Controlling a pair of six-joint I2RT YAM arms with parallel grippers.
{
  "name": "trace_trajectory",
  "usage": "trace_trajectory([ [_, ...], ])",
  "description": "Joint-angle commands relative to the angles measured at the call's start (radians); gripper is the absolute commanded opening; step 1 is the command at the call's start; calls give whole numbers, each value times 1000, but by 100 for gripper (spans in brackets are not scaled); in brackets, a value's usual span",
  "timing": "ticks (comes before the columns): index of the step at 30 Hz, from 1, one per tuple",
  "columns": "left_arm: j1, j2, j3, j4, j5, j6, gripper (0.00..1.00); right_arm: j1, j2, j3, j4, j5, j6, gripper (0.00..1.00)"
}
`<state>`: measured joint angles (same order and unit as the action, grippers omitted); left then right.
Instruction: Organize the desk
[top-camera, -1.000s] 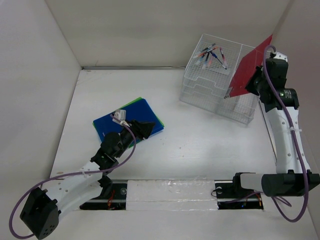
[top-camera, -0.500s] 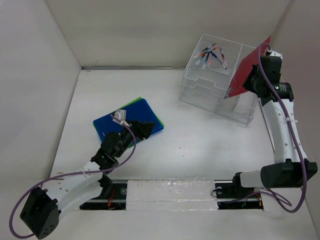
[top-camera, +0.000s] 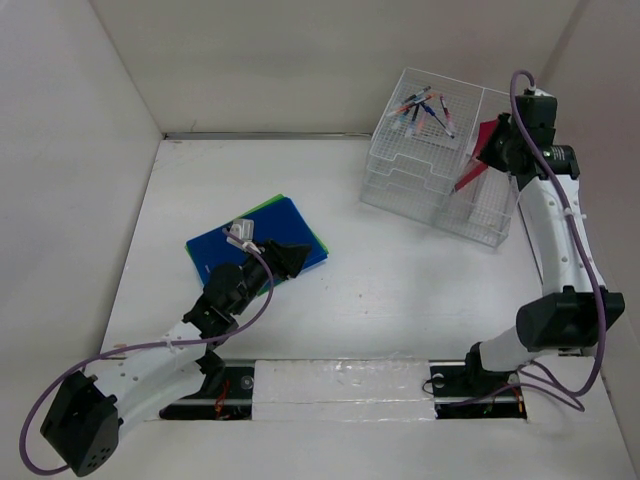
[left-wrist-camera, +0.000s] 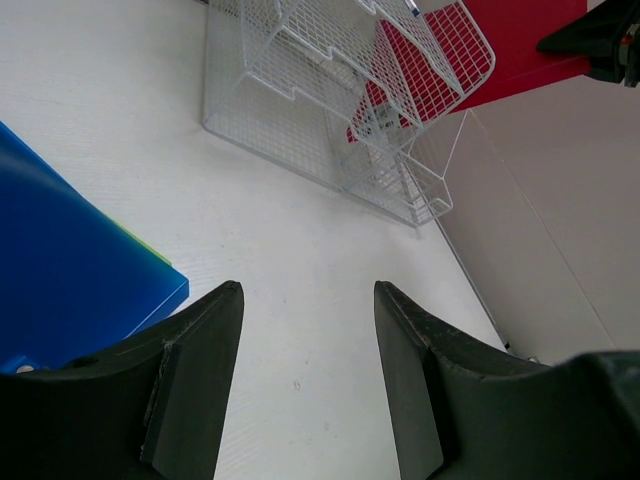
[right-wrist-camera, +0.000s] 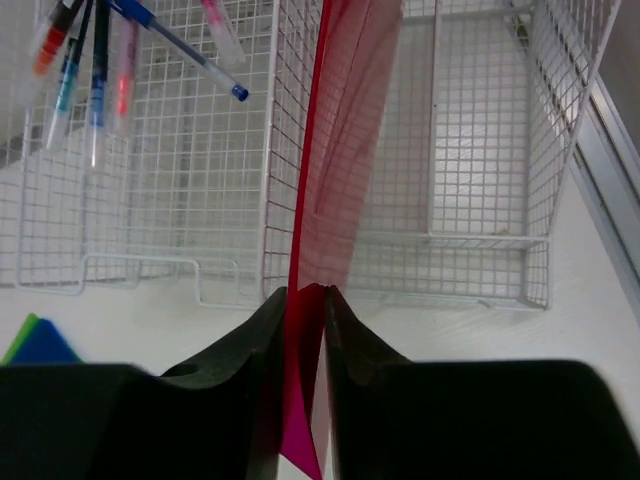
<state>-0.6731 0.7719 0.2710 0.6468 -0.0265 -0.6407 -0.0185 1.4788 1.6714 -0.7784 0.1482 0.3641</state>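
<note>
My right gripper (top-camera: 497, 143) (right-wrist-camera: 305, 292) is slightly open around a thin red folder (top-camera: 474, 166) (right-wrist-camera: 335, 160), held edge-on and reaching down into the right compartment of the white wire-mesh organizer (top-camera: 440, 170) (right-wrist-camera: 480, 150). Several pens (top-camera: 425, 110) (right-wrist-camera: 100, 60) lie on the organizer's top tray. My left gripper (top-camera: 290, 258) (left-wrist-camera: 305, 300) is open and empty, well above the white desk (top-camera: 400, 280) just right of a blue folder (top-camera: 250, 240) (left-wrist-camera: 60, 270) stacked on a green one (top-camera: 268, 203).
Upright white panels (top-camera: 70, 170) stand at the desk's left, back and right. The organizer sits at the back right, close to the right panel. In the left wrist view the organizer (left-wrist-camera: 340, 100) and red folder (left-wrist-camera: 510, 45) show far ahead.
My right gripper has moved sideways and slightly down over the organizer and turned the red folder from a broad face to edge-on, lowering it into the right compartment. The left arm has not moved.
</note>
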Motion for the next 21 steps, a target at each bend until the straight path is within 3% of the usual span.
trace_trajectory([
  [1, -5, -3, -1, 51, -7, 6, 51, -5, 59, 135, 82, -18, 21, 39],
  [2, -5, -6, -3, 50, -10, 7, 51, 8, 66, 142, 93, -9, 21, 50],
  [3, -5, -6, -3, 50, -10, 7, 51, 8, 66, 142, 93, -9, 21, 50],
  [8, -5, -2, -3, 50, -15, 7, 51, 89, -43, 4, 211, 152, 24, 74],
  [16, -5, 24, 2, 60, -3, 4, 51, 231, -173, -332, 362, 399, 70, 78],
  [21, -5, 32, 0, 66, 0, 3, 51, 298, -242, -502, 572, 519, 72, 84],
])
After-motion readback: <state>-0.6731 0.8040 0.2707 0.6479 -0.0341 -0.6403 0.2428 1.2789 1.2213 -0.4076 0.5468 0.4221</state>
